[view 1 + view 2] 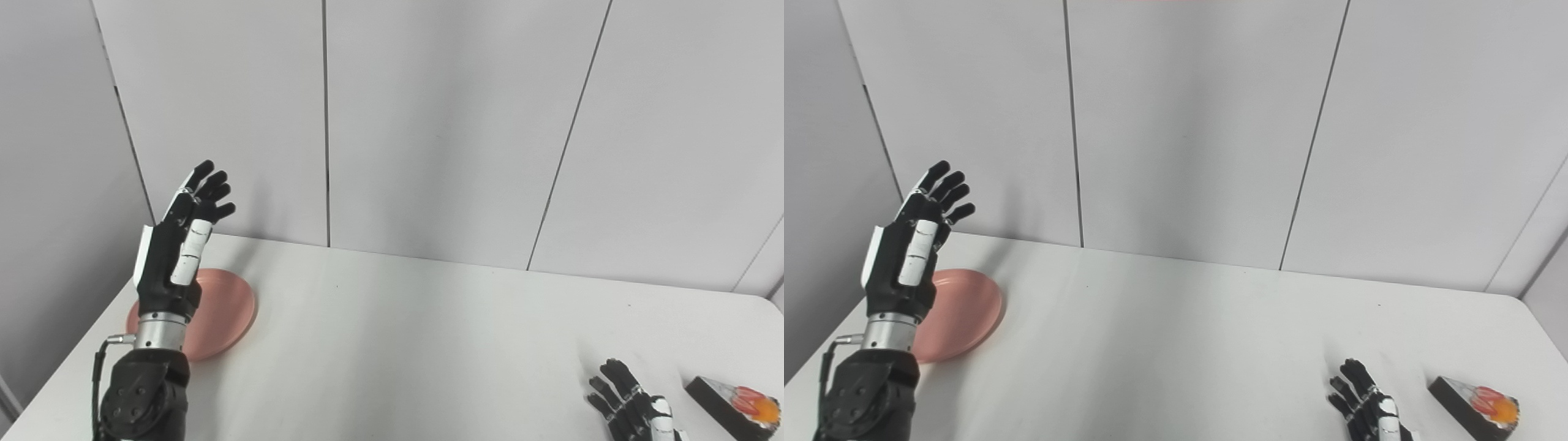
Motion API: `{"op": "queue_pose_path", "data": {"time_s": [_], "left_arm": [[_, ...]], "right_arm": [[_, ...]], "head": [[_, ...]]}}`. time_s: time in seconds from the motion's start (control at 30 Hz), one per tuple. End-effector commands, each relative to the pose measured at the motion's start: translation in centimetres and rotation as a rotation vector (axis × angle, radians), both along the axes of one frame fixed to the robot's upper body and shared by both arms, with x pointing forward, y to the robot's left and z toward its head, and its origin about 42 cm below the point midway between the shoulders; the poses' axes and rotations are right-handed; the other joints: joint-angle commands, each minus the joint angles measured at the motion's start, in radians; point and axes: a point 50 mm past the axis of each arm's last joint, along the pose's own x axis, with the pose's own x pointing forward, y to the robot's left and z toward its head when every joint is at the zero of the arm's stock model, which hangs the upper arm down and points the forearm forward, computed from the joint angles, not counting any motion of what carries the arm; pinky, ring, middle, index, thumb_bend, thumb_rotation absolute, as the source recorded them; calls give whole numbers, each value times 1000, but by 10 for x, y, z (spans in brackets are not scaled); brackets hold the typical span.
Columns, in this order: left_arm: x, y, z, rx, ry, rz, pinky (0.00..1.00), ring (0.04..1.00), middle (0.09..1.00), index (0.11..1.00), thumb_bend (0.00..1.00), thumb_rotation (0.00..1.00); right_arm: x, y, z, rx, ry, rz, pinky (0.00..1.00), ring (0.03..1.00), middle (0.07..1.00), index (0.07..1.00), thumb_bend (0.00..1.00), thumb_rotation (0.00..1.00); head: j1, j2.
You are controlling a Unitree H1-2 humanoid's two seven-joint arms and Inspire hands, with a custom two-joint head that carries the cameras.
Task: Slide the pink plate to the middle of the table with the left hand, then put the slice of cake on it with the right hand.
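Note:
The pink plate lies at the left side of the white table, near the left edge. My left hand is raised above the plate's near-left part with its fingers straight and apart, holding nothing; its wrist hides part of the plate. The slice of cake, dark with red and orange fruit on top, sits at the table's front right. My right hand rests low just left of the cake, fingers spread, not touching it, partly cut off by the bottom edge.
Grey wall panels stand right behind the table's far edge. The table's right edge lies close beyond the cake.

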Motion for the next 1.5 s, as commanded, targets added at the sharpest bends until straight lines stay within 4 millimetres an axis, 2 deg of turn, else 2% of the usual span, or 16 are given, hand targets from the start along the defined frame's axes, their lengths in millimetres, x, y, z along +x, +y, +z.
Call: {"op": "queue_pose_path", "data": {"time_s": [0.0, 0.23, 0.33, 0.4, 0.57, 0.67, 0.73, 1.03, 1.47], "left_arm": [[6, 19, 31, 75, -93, 43, 817, 893, 893, 881, 911, 786], [21, 61, 33, 82, -37, 94, 855, 898, 885, 890, 944, 774], [29, 79, 30, 27, 11, 100, 872, 918, 881, 885, 884, 754], [33, 91, 24, 30, 50, 116, 868, 920, 886, 894, 867, 764], [38, 115, 11, 53, 115, 152, 828, 927, 900, 927, 909, 769], [40, 127, 0, 37, 165, 160, 828, 924, 884, 919, 883, 768], [41, 132, -7, 29, 194, 169, 819, 917, 897, 928, 882, 792], [44, 142, -45, -54, 265, 157, 772, 881, 882, 920, 825, 781], [39, 147, -88, -130, 352, 164, 787, 870, 862, 932, 860, 759]], "right_arm": [[-7, 3, -9, 13, 35, 0, 894, 883, 909, 872, 752, 970], [-10, 1, -6, 23, 13, -1, 895, 880, 906, 895, 732, 964], [-11, 1, -4, 28, 2, -6, 872, 863, 885, 879, 735, 943], [-13, 2, -3, 29, 3, -8, 870, 860, 886, 878, 736, 944], [-14, 2, 0, 38, 2, -3, 886, 877, 890, 883, 739, 937], [-15, 3, 1, 43, 4, 0, 902, 885, 896, 890, 736, 937], [-15, 3, 1, 41, 3, 0, 906, 887, 900, 899, 726, 953], [-16, 3, 4, 45, 7, -5, 910, 890, 902, 902, 702, 959], [-17, 3, 4, 46, 13, 0, 916, 895, 912, 912, 685, 977]], "head": [[-1, 0], [14, 9], [14, 16], [17, 20], [22, 28], [18, 28], [17, 29], [14, 33], [6, 46]]}}
